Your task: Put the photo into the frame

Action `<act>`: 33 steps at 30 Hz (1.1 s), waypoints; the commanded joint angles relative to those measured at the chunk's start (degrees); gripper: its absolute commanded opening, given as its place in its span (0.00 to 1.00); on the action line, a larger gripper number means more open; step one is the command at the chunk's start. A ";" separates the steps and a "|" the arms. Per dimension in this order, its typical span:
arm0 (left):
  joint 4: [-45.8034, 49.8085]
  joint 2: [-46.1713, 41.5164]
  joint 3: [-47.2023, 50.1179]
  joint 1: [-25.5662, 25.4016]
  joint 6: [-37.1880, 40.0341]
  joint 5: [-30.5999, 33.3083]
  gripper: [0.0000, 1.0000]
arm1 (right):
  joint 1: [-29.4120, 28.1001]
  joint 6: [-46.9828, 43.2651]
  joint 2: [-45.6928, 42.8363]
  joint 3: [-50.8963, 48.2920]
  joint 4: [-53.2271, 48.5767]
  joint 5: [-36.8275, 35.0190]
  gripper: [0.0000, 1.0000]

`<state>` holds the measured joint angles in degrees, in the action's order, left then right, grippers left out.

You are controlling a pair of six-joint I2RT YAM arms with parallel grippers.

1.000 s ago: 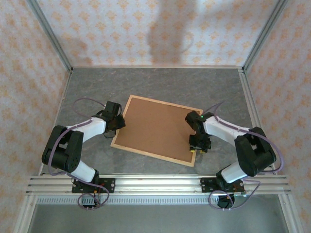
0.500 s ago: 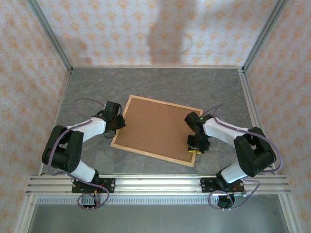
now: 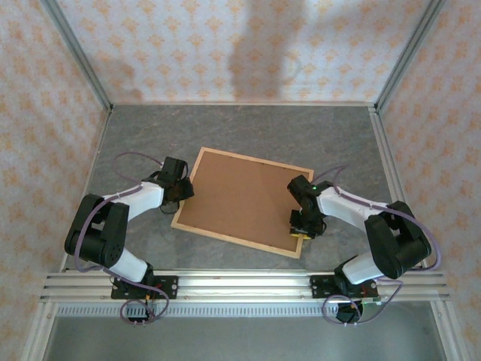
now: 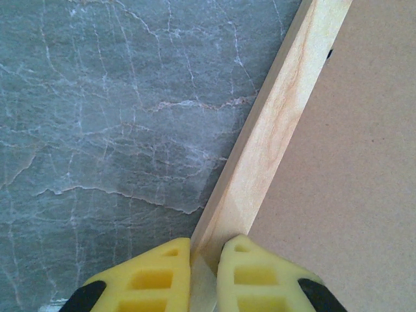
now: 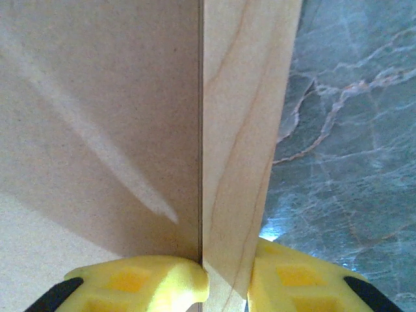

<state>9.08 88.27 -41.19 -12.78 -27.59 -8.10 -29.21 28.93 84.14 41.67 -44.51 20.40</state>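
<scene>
overhead, a light wooden frame (image 3: 234, 239) lies back-up mid-table, with a brown backing board (image 3: 244, 197) seated inside it. the left gripper (image 4: 203, 273) pinches its left rail; the right gripper (image 5: 227, 279) clamps the right rail by the near corner. the photo is probably under the board (hidden, so unsure). likely step: opening the right gripper and working on at the near corner, with the frame flat and the left gripper staying put.

The grey, marble-veined table (image 3: 263, 131) fills the middle of the top view. At its centre the light wooden frame (image 3: 233, 239) lies flat, turned slightly clockwise. A brown backing board (image 3: 244, 199) covers the frame's opening. Bare tabletop shows around the frame on every side.
</scene>
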 commanded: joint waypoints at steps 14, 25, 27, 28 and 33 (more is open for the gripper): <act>4.83 4.51 3.14 -0.95 -1.68 -0.46 0.11 | 1.70 -3.43 4.14 -5.72 15.66 9.74 0.33; 4.89 4.52 3.15 -1.03 -1.73 -0.35 0.11 | 2.57 -5.19 4.10 -6.78 18.13 11.14 0.35; 4.92 4.46 3.14 -1.11 -1.67 -0.26 0.11 | 2.97 -5.46 3.67 -6.87 18.52 11.89 0.36; 4.90 4.45 3.27 -1.09 -1.67 -0.25 0.11 | 3.10 -5.58 3.34 -6.87 18.88 12.32 0.37; 4.81 4.43 3.22 -1.19 -1.72 -0.18 0.11 | 3.93 -6.16 1.73 -6.67 19.53 13.94 0.42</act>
<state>8.56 88.47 -41.17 -12.93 -27.59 -7.57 -24.08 24.10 82.35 38.87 -41.50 27.09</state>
